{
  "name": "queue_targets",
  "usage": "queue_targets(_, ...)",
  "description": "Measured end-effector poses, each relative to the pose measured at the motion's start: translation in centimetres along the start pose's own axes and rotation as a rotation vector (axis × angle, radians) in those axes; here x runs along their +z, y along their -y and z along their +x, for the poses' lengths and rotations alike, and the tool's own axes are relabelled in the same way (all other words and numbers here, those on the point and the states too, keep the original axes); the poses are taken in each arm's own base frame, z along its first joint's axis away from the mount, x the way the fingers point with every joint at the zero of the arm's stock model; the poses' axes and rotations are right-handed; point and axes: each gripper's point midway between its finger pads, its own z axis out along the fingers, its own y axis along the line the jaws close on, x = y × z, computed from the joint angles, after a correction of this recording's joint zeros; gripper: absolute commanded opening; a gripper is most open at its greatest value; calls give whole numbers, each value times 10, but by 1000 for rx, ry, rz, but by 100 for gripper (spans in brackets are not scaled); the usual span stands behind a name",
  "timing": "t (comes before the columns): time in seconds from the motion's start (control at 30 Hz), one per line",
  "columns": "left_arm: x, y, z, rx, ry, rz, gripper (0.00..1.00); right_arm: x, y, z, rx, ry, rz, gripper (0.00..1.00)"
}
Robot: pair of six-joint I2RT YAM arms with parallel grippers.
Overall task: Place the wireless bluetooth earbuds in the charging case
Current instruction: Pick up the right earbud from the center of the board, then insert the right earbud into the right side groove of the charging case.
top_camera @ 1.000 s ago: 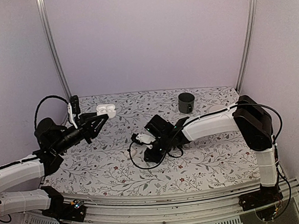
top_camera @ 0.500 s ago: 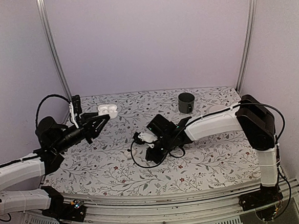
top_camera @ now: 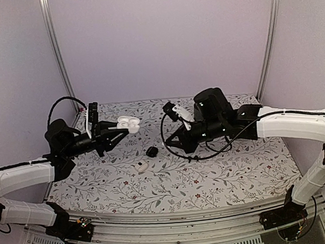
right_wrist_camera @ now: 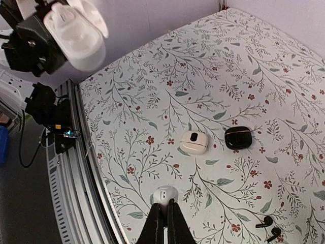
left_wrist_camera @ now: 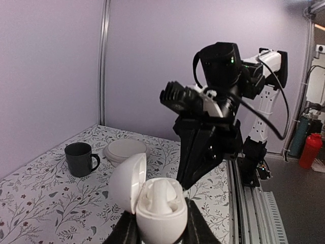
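Note:
My left gripper [top_camera: 123, 125] [left_wrist_camera: 158, 224] is shut on the white charging case [top_camera: 129, 122] [left_wrist_camera: 158, 208], held up with its lid [left_wrist_camera: 127, 184] swung open to the left. A white earbud-like shape [left_wrist_camera: 163, 195] sits inside it. My right gripper [top_camera: 174, 146] [right_wrist_camera: 165, 212] hangs in the air, shut on a small white earbud [right_wrist_camera: 166, 194] at its tips. In the left wrist view the right gripper [left_wrist_camera: 189, 179] points down just behind the open case, apart from it. Two black earbuds [right_wrist_camera: 269, 229] lie on the floral table.
A closed white case [top_camera: 142, 166] [right_wrist_camera: 193, 142] and a closed black case [top_camera: 152, 151] [right_wrist_camera: 237, 138] lie mid-table. A dark mug [left_wrist_camera: 81, 158] and a white round dish [left_wrist_camera: 125, 151] stand at the back. The table's rail edge [right_wrist_camera: 86, 178] runs well away from my right gripper.
My right arm has lifted off the table and its jaws have closed on the white earbud. My left arm has carried the open case rightward. The two closed cases now show.

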Motion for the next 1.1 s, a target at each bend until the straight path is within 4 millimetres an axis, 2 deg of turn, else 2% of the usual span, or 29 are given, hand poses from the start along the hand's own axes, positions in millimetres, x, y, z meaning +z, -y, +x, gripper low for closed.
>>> queue_targets(0.13, 4, 14, 5, 28, -19, 104, 0, -39, -23, -33, -20, 106, -55, 5)
queue_targets(0.2, 7, 19, 5, 33, -27, 148, 0, -51, -33, -47, -36, 141, -74, 4)
queue_targets(0.37, 14, 35, 2, 44, -29, 242, 0, -70, -63, -81, -97, 210, -124, 4)
queue_targets(0.5, 18, 49, 5, 32, -37, 305, 0, -75, -85, -97, -142, 239, -160, 4)
queue_targets(0.6, 21, 54, 7, 15, -37, 331, 0, -70, -93, -97, -161, 226, -173, 4)
queue_targets(0.8, 22, 58, -2, -15, -4, 353, 0, -52, -100, -84, -188, 161, -170, 4)
queue_targets(0.93, 21, 62, -6, -28, 6, 369, 0, -50, -99, -80, -194, 144, -154, 4)
queue_targets(1.1, 23, 66, -8, -39, 9, 382, 0, -51, -102, -87, -227, 152, -133, 5)
